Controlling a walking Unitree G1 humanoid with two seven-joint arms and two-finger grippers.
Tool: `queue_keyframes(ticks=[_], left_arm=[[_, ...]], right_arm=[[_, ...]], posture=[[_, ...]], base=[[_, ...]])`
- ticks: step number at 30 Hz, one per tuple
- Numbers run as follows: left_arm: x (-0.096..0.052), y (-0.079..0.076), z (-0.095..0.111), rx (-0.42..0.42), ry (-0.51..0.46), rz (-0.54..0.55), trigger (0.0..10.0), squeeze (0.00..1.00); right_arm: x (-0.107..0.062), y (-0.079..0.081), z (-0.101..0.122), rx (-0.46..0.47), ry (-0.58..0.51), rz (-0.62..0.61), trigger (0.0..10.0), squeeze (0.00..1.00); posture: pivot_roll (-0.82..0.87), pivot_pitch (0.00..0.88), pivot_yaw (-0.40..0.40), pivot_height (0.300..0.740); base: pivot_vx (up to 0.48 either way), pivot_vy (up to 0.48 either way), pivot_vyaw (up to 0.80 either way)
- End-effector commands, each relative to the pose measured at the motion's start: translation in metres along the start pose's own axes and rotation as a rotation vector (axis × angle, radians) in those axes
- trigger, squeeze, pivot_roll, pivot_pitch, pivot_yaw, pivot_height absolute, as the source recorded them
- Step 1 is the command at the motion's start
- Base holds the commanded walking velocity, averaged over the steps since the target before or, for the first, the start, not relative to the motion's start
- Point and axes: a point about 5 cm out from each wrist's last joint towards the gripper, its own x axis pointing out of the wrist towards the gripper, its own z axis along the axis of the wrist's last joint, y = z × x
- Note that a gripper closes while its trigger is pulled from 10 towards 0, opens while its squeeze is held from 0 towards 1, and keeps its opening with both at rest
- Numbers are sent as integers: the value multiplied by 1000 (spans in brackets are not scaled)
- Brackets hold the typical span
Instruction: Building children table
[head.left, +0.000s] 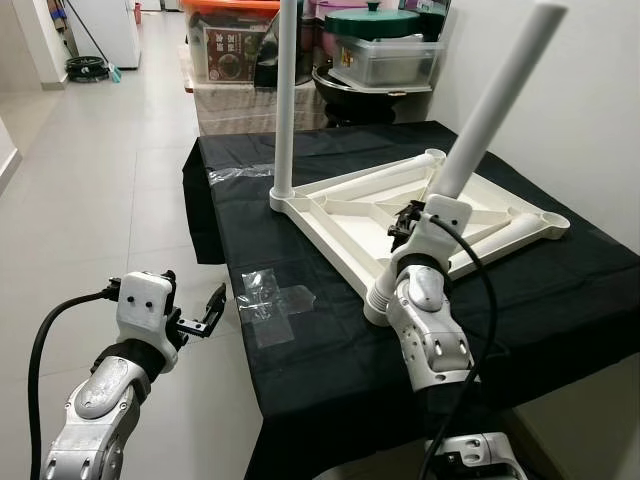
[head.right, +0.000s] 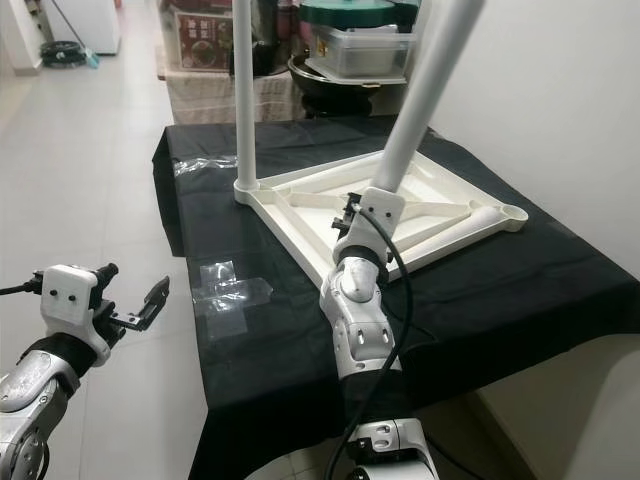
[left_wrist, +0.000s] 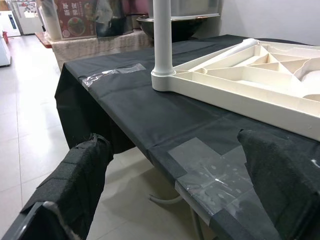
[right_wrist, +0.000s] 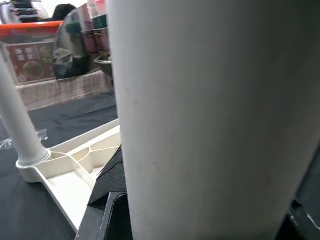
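Observation:
A cream tabletop (head.left: 340, 215) lies upside down on the black-clothed table (head.left: 560, 300). One white leg (head.left: 286, 100) stands upright in its far left corner. A second white leg (head.left: 495, 100) leans to the right, its lower end at the near corner (head.left: 378, 298). My right gripper (head.left: 408, 222) is shut on this leaning leg, low down; in the right wrist view the leg (right_wrist: 210, 120) sits close against a black finger (right_wrist: 107, 192). My left gripper (head.left: 195, 300) hangs open and empty left of the table's edge, over the floor, its fingers (left_wrist: 75, 185) spread wide.
Clear plastic film (head.left: 268, 300) lies on the cloth near the front left edge, and another piece (head.left: 235, 172) at the far left. Storage boxes and pots (head.left: 380, 50) crowd behind the table. Tiled floor (head.left: 100, 200) is open on the left; a white wall (head.left: 590, 120) stands on the right.

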Motion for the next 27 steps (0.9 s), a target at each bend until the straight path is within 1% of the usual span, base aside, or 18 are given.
queue_keyframes(ticks=[1, 2, 6, 18, 27], left_arm=[[1, -1, -3, 7, 10, -11, 10000, 0], [0, -1, -3, 9, 12, -9, 10000, 0], [0, -1, -3, 9, 12, -8, 10000, 0], [0, 0, -4, 1, 14, -12, 10000, 0], [1, 0, -4, 2, 17, -15, 10000, 0]], right_arm=[[0, -16, -19, -82, 53, -39, 10000, 0], [1, -17, -21, -109, 36, -29, 10000, 0], [3, -19, -21, -120, 25, -31, 10000, 0], [3, -18, -24, -63, 42, -48, 10000, 0], [4, -16, -30, -72, 84, -31, 10000, 0]], posture=[[85, 0, -97, 740], [86, 0, -98, 740], [92, 0, -103, 740], [88, 0, -96, 740], [88, 0, -96, 740]], base=[[0, 0, 0], [0, 0, 0], [0, 0, 0], [0, 0, 0], [0, 0, 0]])
